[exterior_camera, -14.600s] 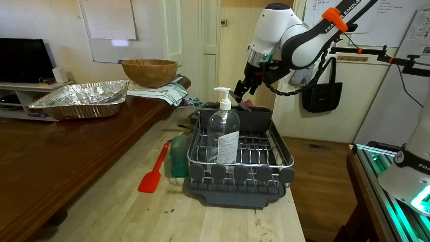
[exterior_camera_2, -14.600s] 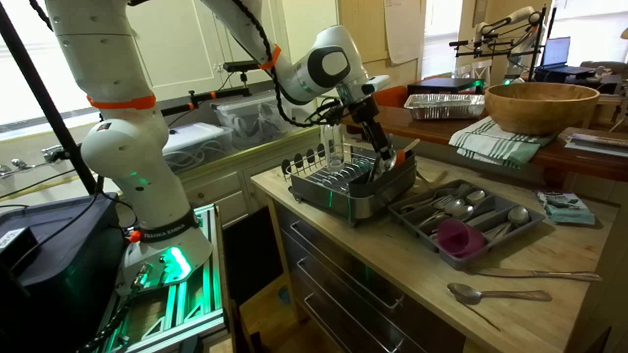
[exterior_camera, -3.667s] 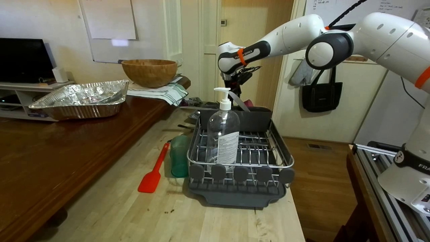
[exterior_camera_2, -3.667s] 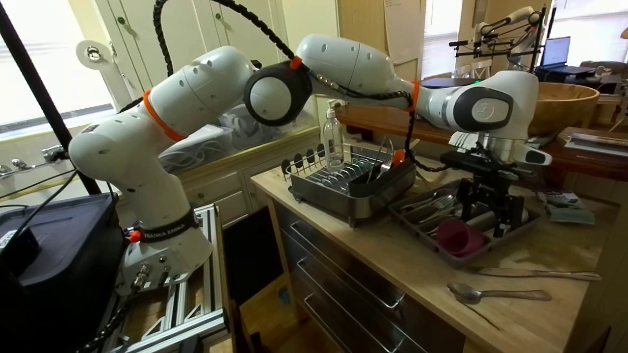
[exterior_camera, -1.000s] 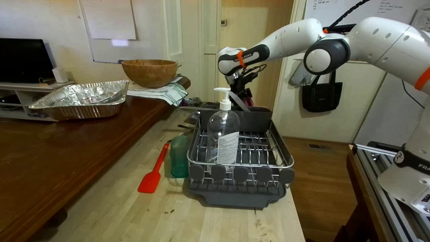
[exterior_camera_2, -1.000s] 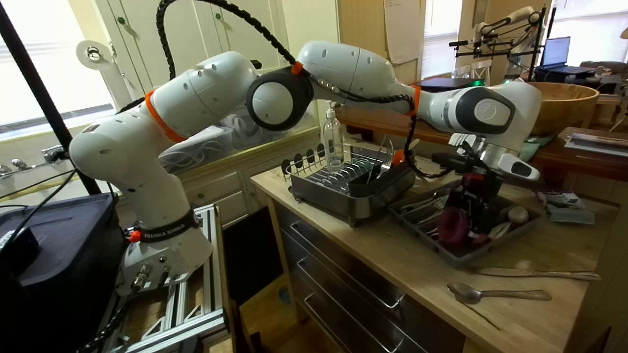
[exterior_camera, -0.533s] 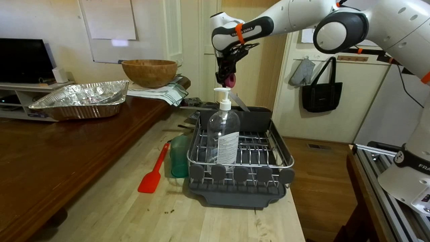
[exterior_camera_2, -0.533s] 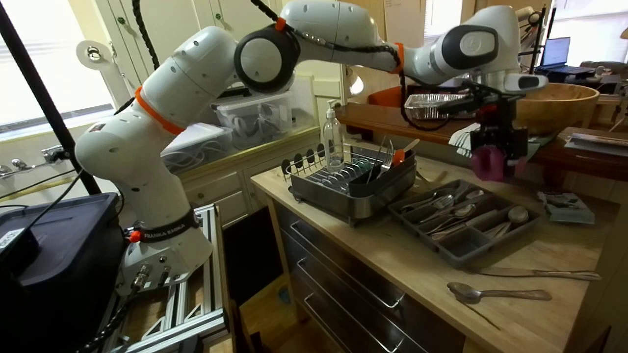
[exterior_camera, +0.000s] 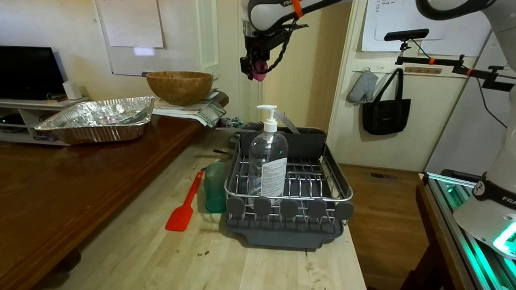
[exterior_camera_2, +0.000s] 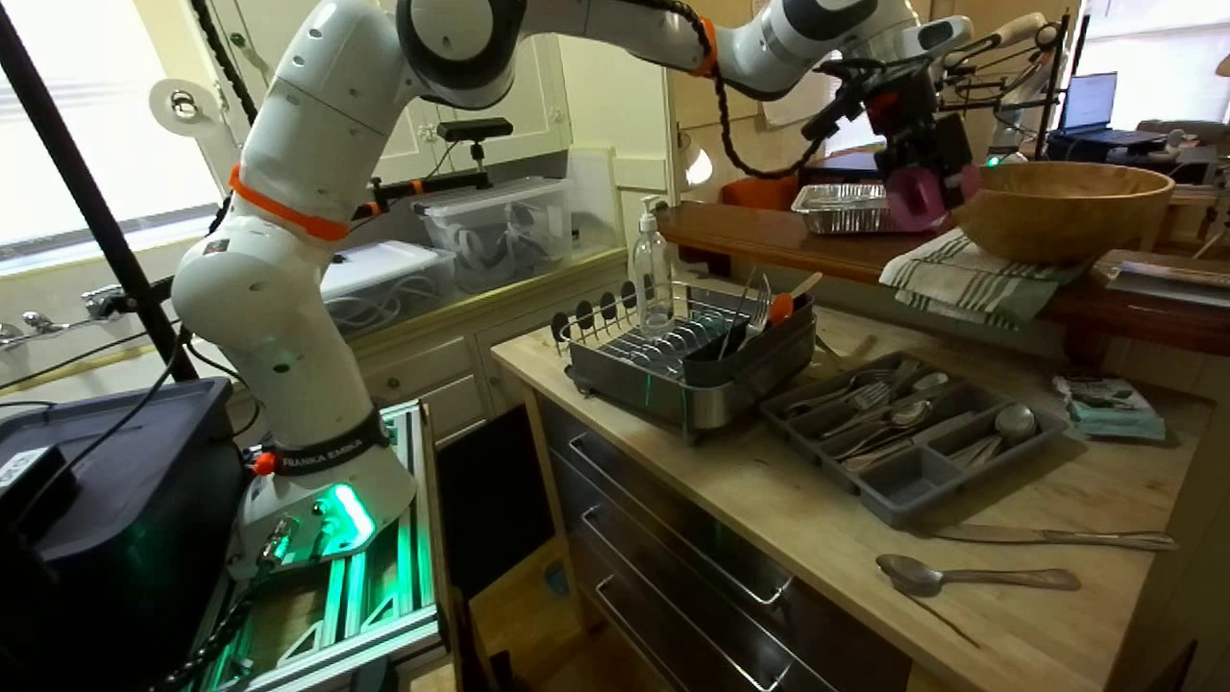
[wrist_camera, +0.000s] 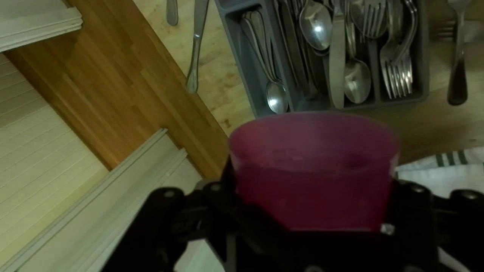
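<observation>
My gripper (exterior_camera_2: 930, 183) is shut on a pink translucent cup (exterior_camera_2: 913, 200) and holds it in the air, high over the counter. In the wrist view the cup (wrist_camera: 314, 170) sits between the dark fingers, its open rim facing away from the palm. The cup (exterior_camera: 260, 71) also shows in the gripper in an exterior view. A grey cutlery tray (exterior_camera_2: 908, 476) with spoons, forks and knives lies below on the counter; its front compartment is bare. The tray (wrist_camera: 242, 71) also shows in the wrist view. A wooden bowl (exterior_camera_2: 1062, 211) on the raised shelf appears just beside the cup.
A striped towel (exterior_camera_2: 971, 279) lies under the bowl; a foil pan (exterior_camera: 109, 131) stands farther along the shelf. A dish rack (exterior_camera: 286, 233) holds a clear pump bottle (exterior_camera: 274, 177). A red spatula (exterior_camera: 181, 213), green cup (exterior_camera: 215, 189), loose spoon (exterior_camera_2: 913, 574) and knife (exterior_camera_2: 1057, 538) lie on the counter.
Earlier my gripper was at the dish rack, then open over the tray. It has since closed on the pink cup, lifted it out of the tray and moved up towards the shelf.
</observation>
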